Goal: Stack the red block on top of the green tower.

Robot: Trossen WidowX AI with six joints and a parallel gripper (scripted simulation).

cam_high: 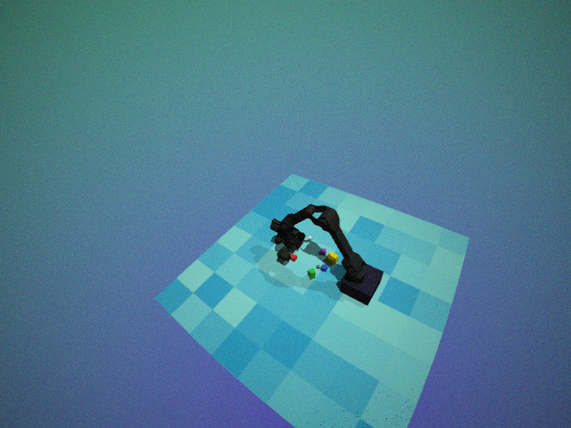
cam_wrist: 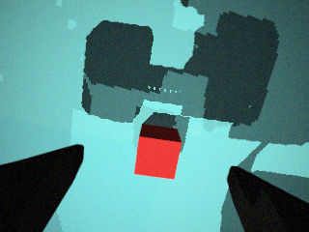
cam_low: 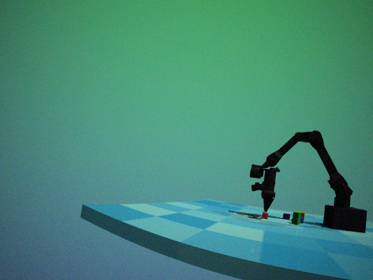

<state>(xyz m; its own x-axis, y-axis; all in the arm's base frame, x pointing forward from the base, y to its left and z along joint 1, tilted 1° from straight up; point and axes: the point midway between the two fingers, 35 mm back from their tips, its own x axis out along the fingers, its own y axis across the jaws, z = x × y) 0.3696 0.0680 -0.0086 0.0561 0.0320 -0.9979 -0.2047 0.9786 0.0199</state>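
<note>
The red block [cam_high: 293, 257] [cam_low: 264, 215] [cam_wrist: 157, 158] rests on the checkered table top. My gripper [cam_low: 266, 210] [cam_wrist: 157, 162] points down just above the red block, open and empty. In the wrist view the red block lies between the two spread fingertips in the picture, touching neither, slightly turned. The green tower [cam_high: 311, 273] [cam_low: 296, 218] stands upright on the table between the red block and the arm's base, with nothing on top of it. It is not in the wrist view.
A blue block [cam_high: 324, 267] [cam_low: 301, 220] and a yellow block [cam_high: 332, 258] [cam_low: 303, 214] are close to the green tower. A purple block [cam_high: 322, 251] [cam_low: 286, 216] lies beyond them. A tiny grey piece [cam_high: 318, 267] lies beside the blue block. A small white piece [cam_high: 310, 238] is farther back.
</note>
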